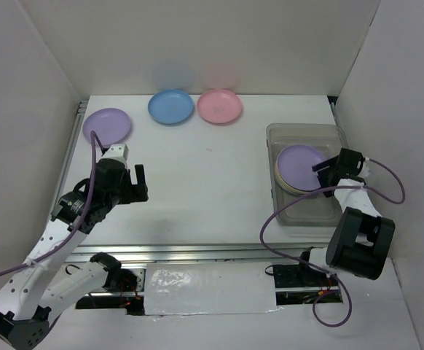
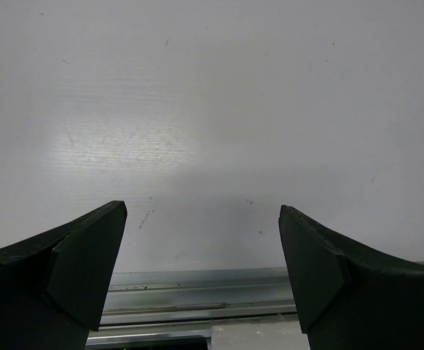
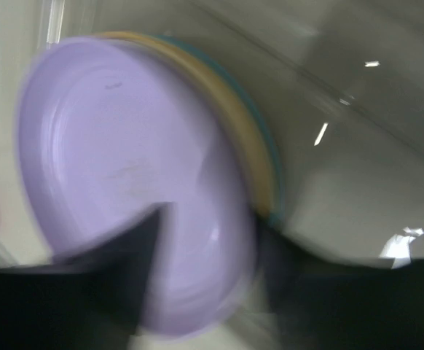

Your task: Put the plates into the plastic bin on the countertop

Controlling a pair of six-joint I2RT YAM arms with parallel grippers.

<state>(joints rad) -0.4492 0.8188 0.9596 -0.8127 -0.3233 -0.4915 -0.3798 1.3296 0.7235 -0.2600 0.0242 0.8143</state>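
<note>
The translucent plastic bin (image 1: 307, 133) stands on the countertop (image 1: 205, 189) at the right, holding a stack of plates with a purple plate (image 1: 298, 165) on top. My right gripper (image 1: 323, 169) hangs over that plate's right rim. In the blurred right wrist view the purple plate (image 3: 124, 160) lies on a yellow-orange plate (image 3: 237, 117), and my right gripper (image 3: 208, 240) is open with the purple rim between its fingers. A second purple plate (image 1: 107, 125), a blue plate (image 1: 171, 106) and a pink plate (image 1: 220, 106) lie at the back left. My left gripper (image 1: 140, 182) (image 2: 203, 251) is wide open and holds nothing.
White walls enclose the countertop on the left, back and right. A metal rail (image 1: 197, 251) (image 2: 197, 292) runs along the front edge, just beyond my left fingertips. The bin's wall (image 3: 358, 146) stands close to the left of the stack.
</note>
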